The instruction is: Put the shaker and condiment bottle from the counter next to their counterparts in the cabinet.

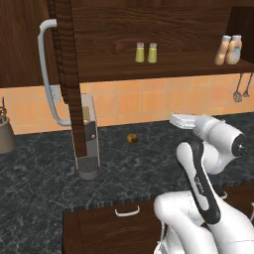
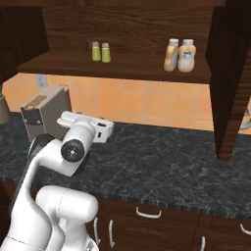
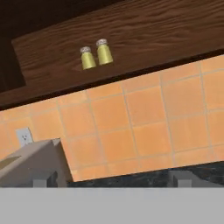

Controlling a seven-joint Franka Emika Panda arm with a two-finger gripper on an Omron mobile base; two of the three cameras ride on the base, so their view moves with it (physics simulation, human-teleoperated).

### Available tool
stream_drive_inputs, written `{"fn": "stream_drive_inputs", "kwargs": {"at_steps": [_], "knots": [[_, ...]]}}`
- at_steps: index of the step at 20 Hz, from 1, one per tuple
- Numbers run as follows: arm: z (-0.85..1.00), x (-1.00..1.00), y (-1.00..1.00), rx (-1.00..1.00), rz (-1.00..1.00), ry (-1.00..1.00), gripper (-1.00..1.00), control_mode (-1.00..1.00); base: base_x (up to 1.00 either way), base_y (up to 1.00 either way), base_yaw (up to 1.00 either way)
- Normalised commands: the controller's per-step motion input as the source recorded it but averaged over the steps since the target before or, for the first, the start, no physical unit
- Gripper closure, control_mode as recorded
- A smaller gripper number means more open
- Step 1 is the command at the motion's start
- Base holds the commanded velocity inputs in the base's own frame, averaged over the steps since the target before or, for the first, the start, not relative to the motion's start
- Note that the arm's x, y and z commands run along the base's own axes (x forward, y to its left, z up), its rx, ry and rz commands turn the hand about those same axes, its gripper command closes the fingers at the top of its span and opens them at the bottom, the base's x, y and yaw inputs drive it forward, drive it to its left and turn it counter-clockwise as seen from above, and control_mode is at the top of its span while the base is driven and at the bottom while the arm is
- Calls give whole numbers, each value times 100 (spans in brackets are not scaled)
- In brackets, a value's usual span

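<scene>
Jaws (image 3: 113, 177) apart and holding nothing; both tips poke up at the bottom of the hand view, aimed at the orange tile wall (image 3: 144, 127) under the shelf.

Two shakers (image 1: 146, 52) stand side by side, near touching, on the cabinet (image 1: 163, 30) shelf. Two condiment bottles (image 2: 179, 55) likewise, paired further right on the same shelf, well apart from the shakers. So both items look already placed next to their counterparts; task reads as done or nearly so.

Surface (image 1: 44, 183): grey box appliance (image 1: 88, 144) beside the open cabinet door (image 1: 67, 74), a small brown round thing (image 1: 132, 138) near the backsplash, a dark pot (image 1: 6, 135) far left. No shaker or bottle on the surface that I can see.

Risks: the arm sits low, below the shelf edge. Any upward swing could clip the shelf lip and rattle the shakers over. Sweeping left risks hitting the appliance or the door handle (image 1: 48, 74).
</scene>
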Motion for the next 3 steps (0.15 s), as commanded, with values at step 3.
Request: {"fn": "stream_drive_inputs", "kwargs": {"at_steps": [3], "knots": [[0, 0, 0, 0, 0, 0, -100, -100, 0, 0, 0]]}}
